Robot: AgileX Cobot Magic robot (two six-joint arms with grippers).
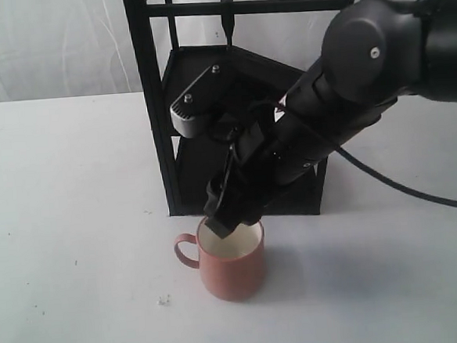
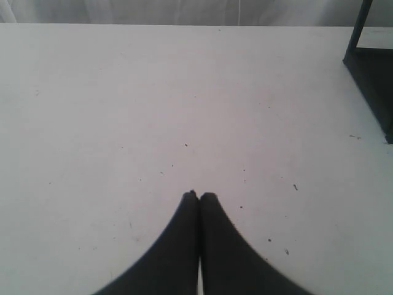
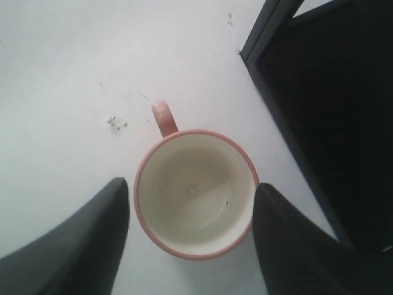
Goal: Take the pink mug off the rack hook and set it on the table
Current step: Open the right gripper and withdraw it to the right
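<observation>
1. Plainly, the pink mug [image 1: 234, 269] is a salmon cylinder with a cream inside and one thin loop handle, which points to the exterior view's left.
2. It stands upright on the white table [image 1: 67, 222], just in front of the black rack [image 1: 149, 106] and well below the rack hook [image 1: 228, 21].
3. The right tool [image 1: 220, 219] is spread at the mug, with the finger on the left of the right wrist view clear of the rim; whether the other finger touches it cannot be told.
4. The left tool [image 2: 198, 195] is pressed together over a speckled stretch of table.
5. Count: one mug, one rack, one hook in view, two tools, one small white crumb [image 1: 164, 300] near the mug.
</observation>
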